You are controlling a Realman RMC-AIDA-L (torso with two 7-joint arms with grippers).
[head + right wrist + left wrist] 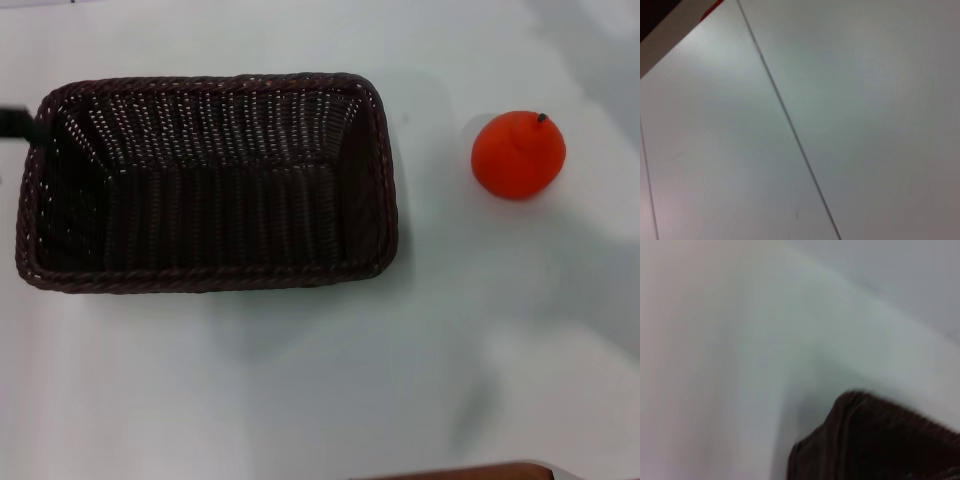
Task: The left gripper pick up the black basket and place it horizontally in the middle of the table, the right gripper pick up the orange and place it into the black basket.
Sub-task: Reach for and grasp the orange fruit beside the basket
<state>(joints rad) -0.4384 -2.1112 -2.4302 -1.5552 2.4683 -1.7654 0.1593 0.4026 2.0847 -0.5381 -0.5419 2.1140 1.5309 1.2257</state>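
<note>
The black basket [205, 180] lies lengthwise on the white table [300, 380], left of centre in the head view, open side up and empty. A dark tip of my left gripper [14, 123] shows at the left edge, right beside the basket's left rim. A corner of the basket [875, 440] shows blurred in the left wrist view. The orange [518, 154] sits on the table to the right of the basket, apart from it, stem nub up. My right gripper is out of view; its wrist view shows mostly a bare pale surface.
A brown edge [470, 472] shows at the near side of the table. Thin seam lines cross a pale surface in the right wrist view, with a dark edge [655, 20] beyond that surface's border.
</note>
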